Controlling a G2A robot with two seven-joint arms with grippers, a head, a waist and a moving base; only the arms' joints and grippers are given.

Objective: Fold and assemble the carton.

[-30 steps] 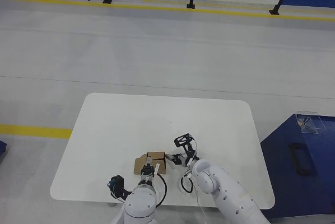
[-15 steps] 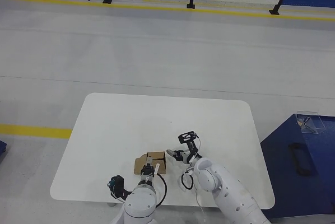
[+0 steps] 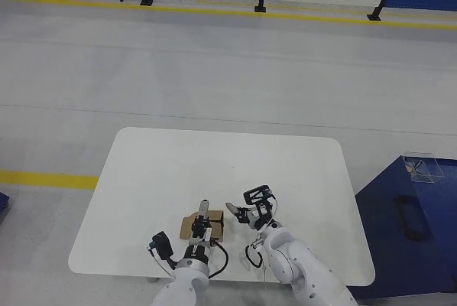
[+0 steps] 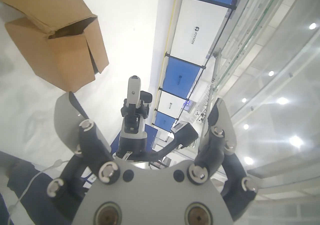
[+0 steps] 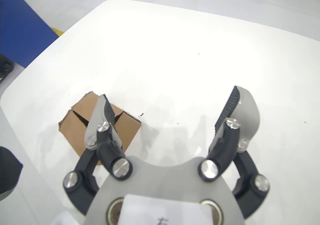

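The right claw point(image 5: 170, 111) has drawn back from the carton point(image 3: 189, 227), while the left claw point(image 4: 146, 111) has shifted forward over it. Both claws stand spread, holding nothing. The brown carton sits near the front edge of the counter point(image 3: 213, 153), its flaps partly folded with gaps showing. It lies just to the right claw's left. The left claw, raised well above the box, looks the nearer for the next fold.

Right pincer point(image 5: 170, 93) spread wide, brown carton point(image 5: 128, 127) on white table point(image 5: 175, 48)
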